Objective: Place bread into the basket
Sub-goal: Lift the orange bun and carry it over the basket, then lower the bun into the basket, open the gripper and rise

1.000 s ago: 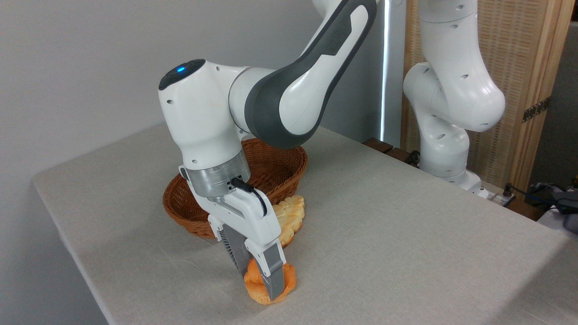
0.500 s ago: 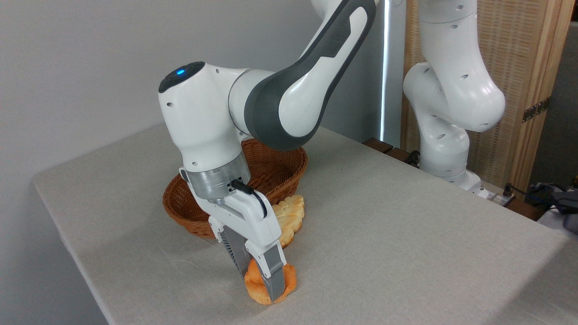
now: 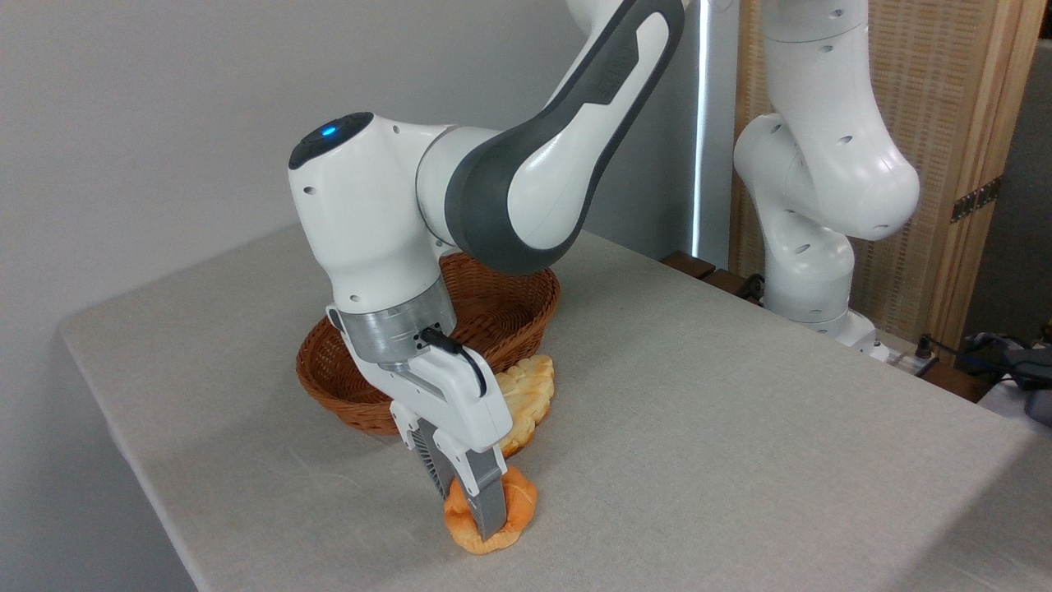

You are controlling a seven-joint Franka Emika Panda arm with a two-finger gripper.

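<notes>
The small orange bun [image 3: 516, 503] sits low at the front of the table, squeezed between my gripper's [image 3: 477, 514] two fingers, which are shut on it. Its lower edge seems to touch the cloth. The near finger [image 3: 486, 503] crosses the bun's front and hides its middle. Behind my wrist stands the reddish-brown wicker basket [image 3: 509, 308], with nothing visible inside; my arm covers part of its rim.
A longer pale braided loaf [image 3: 526, 396] lies against the basket's front right side, just behind the gripper. The table [image 3: 740, 427] is covered in beige cloth; its left edge runs far from the bun. A second white robot arm stands at the back right.
The fingers have closed tighter on the bun, which looks about as wide as before. The wrist has stayed in place.
</notes>
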